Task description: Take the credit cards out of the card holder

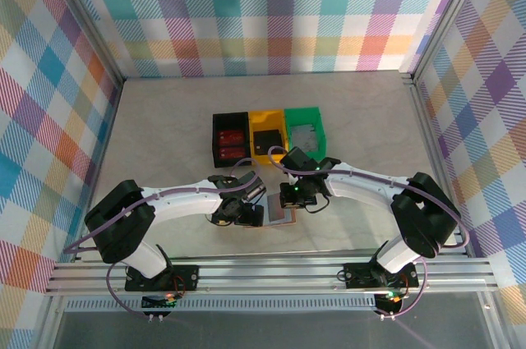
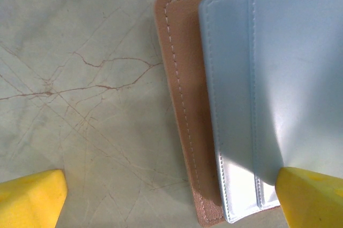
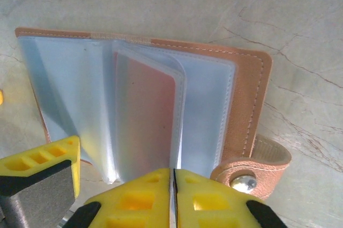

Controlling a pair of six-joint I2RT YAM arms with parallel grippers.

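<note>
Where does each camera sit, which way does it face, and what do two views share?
Top external: overhead, behind the arms, looking down on the table; both arms, left gripper and right gripper show.
Left wrist: just above the card holder, facing down; its open yellow fingertips show.
Right wrist: low, facing the card holder's clear sleeves and snap tab; its shut yellow fingers show.
Shared: both wrist views show the card holder on the marbled table.
</note>
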